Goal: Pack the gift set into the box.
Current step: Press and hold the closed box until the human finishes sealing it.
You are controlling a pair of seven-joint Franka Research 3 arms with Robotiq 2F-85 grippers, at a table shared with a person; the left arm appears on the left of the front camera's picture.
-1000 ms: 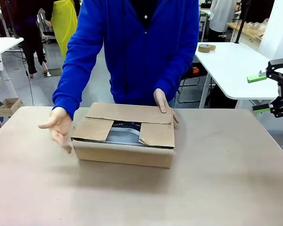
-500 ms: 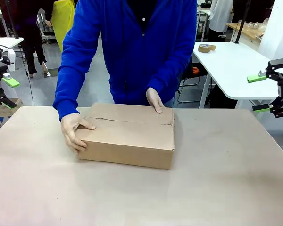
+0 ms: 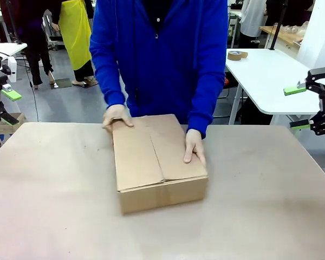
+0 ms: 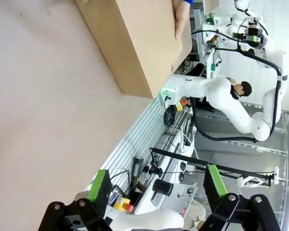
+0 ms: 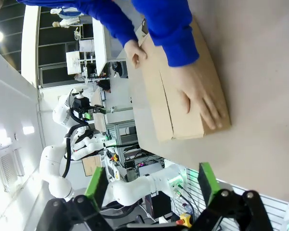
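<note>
Pressing the closed flaps, a hand (image 3: pixel 195 147) steadies the box (image 3: pixel 151 173). Left gripper (image 3: pixel 10 106) and right gripper (image 3: pixel 297 108) gape wide, well apart from it. Packing looks done, so sealing seems next.

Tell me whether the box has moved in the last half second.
Yes. The box has been turned: its top seam, earlier lying across the table, now runs toward the robot.

Brown box (image 4: pixel 135 43) on table (image 4: pixel 38 125), person's hand (image 4: pixel 180 18) on it, jaws apart
</note>
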